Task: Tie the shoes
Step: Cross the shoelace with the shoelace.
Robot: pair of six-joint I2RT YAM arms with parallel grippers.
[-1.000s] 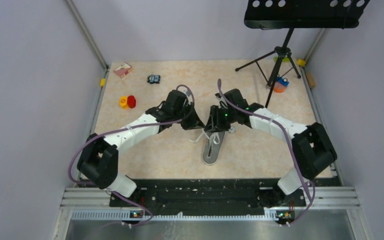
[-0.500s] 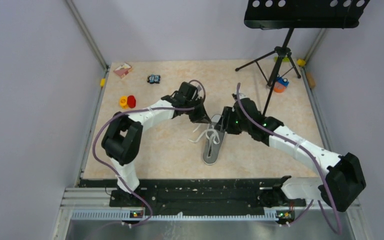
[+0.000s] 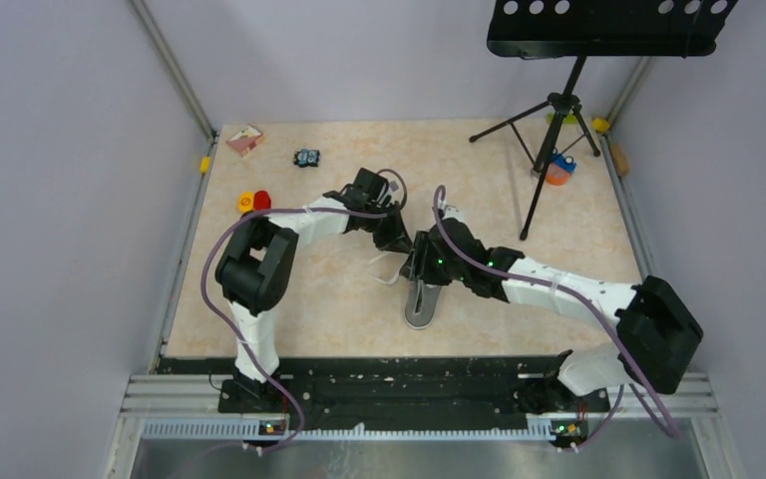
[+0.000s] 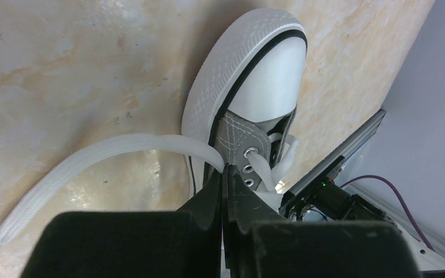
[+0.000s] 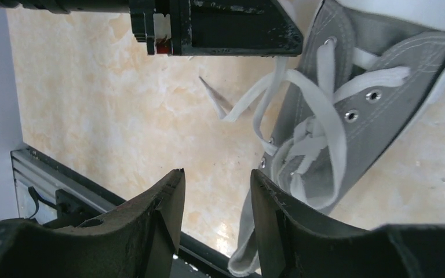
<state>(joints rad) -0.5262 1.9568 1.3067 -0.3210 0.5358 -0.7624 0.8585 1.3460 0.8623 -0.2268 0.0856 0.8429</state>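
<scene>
The desk carries the shoe near its middle. The shoe's long axis runs from the arms' side toward the far side, heel nearer the bases, front end hidden under both claws. The left claw is clenched by the top eyelets, and a lace runs into its tips, apparently pinched. The right claw hangs released and empty, with the loose loops over the tongue just ahead of its fingers, so it is likely the nearer one to take them.

White arms, black joints, purple cables
</scene>
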